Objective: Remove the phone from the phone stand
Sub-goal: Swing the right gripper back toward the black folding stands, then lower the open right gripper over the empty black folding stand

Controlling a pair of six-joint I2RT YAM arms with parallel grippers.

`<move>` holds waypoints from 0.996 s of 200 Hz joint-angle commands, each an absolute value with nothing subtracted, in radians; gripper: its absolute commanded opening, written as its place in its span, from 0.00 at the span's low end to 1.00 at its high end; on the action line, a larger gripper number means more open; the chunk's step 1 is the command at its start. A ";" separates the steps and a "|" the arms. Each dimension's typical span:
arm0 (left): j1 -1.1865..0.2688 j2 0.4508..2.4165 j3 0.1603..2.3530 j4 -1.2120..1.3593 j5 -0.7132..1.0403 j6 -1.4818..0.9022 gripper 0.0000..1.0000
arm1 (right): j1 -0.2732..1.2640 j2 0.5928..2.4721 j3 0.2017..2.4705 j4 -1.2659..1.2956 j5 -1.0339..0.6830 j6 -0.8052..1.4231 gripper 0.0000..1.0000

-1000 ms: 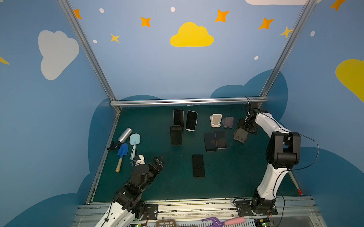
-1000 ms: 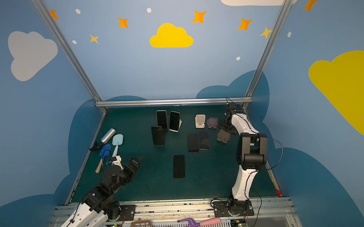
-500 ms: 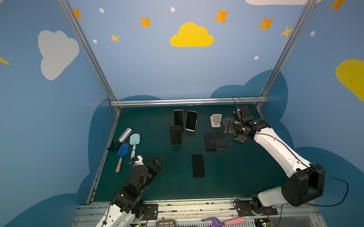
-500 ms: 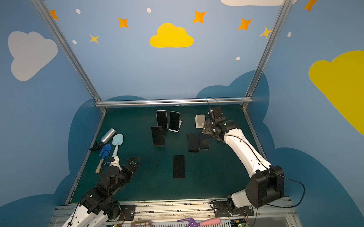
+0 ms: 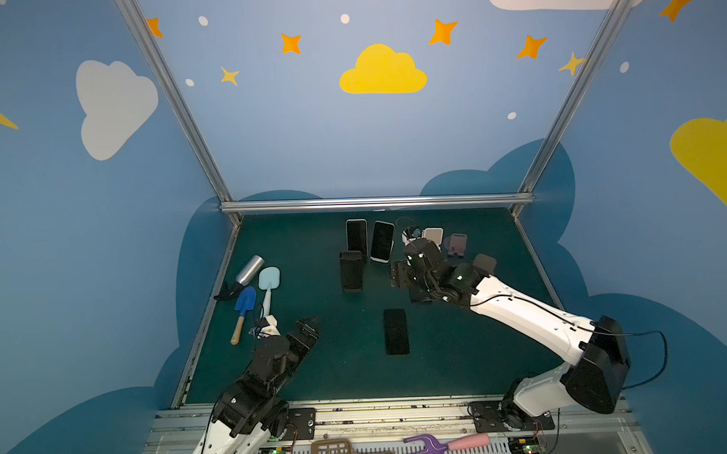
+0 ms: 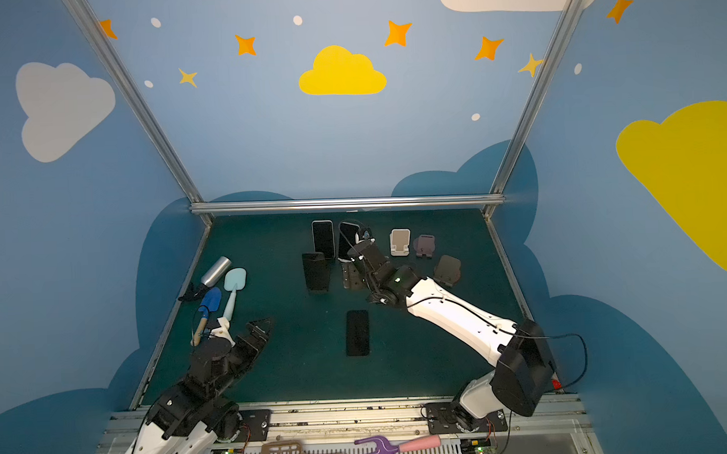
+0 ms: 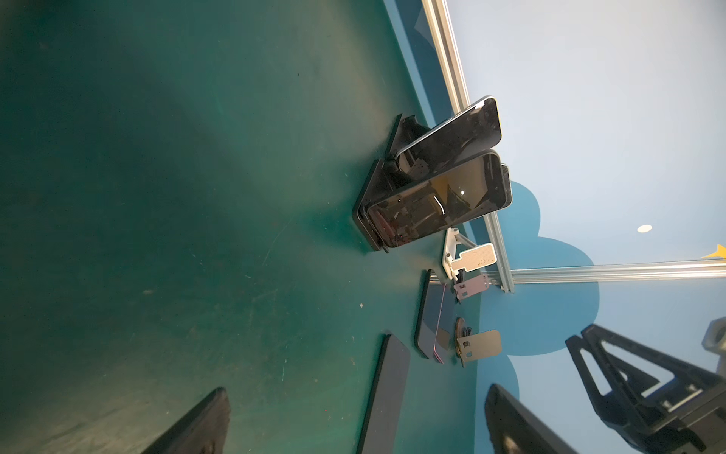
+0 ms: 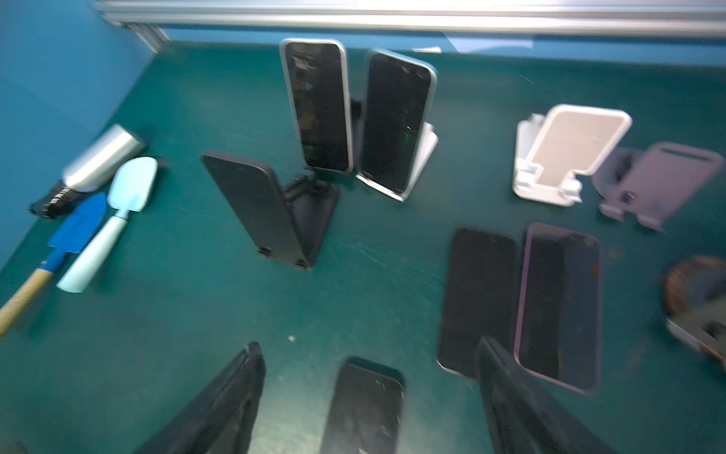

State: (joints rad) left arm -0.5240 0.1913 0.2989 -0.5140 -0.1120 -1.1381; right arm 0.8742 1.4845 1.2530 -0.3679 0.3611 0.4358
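Note:
Three phones lean upright on stands at the back middle of the green mat: a grey-edged phone (image 5: pixel 356 236) (image 8: pixel 318 106), a white-edged phone (image 5: pixel 382 240) (image 8: pixel 396 122) on a white stand, and a black phone (image 5: pixel 351 272) (image 8: pixel 255 208) on a black stand. My right gripper (image 5: pixel 399 274) (image 8: pixel 365 393) hangs open just right of the black phone, touching none of them. My left gripper (image 5: pixel 305 330) (image 7: pixel 353 424) stands open low at the front left, empty. In the left wrist view two of the propped phones (image 7: pixel 436 204) overlap.
Three phones lie flat: one mid-mat (image 5: pixel 396 331) and two (image 8: pixel 477 298) (image 8: pixel 560 306) under my right arm. Empty white (image 6: pixel 399 241), purple (image 6: pixel 424 246) and brown (image 6: pixel 447 270) stands sit back right. A silver bottle (image 5: pixel 249 270), blue shovel (image 5: pixel 244 307) and pale spatula (image 5: pixel 268 281) lie left.
My right arm has swung from the back right corner leftward to the middle, beside the propped phones, its gripper still open. The left arm has drawn back slightly.

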 commanded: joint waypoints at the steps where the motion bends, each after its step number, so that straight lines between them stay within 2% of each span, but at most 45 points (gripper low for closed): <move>1: -0.525 0.163 0.311 -0.588 -0.139 -1.129 1.00 | 0.919 1.528 1.280 -0.233 0.371 0.357 0.84; 24: -0.525 0.159 0.308 -0.603 -0.138 -1.126 1.00 | 0.980 1.609 1.294 -0.185 0.390 0.285 0.84; 47: -0.526 0.164 0.282 -0.572 -0.122 -1.134 1.00 | 1.044 1.691 1.333 -0.204 0.530 0.345 0.85; 68: -0.525 0.184 0.265 -0.555 -0.109 -1.135 1.00 | 1.061 1.744 1.390 -0.251 0.476 0.345 0.87; 120: -0.525 0.228 0.265 -0.517 -0.118 -1.105 1.00 | 1.065 1.839 1.495 -0.255 0.485 0.362 0.94; 199: -0.525 0.238 0.297 -0.524 -0.110 -1.089 1.00 | 1.060 1.902 1.595 -0.305 0.461 0.403 0.94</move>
State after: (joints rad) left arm -0.5240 0.2478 0.2634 -0.5224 -0.1062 -1.1122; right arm 1.0634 1.8893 1.5661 -0.2707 0.4667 0.3744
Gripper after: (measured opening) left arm 0.998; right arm 0.943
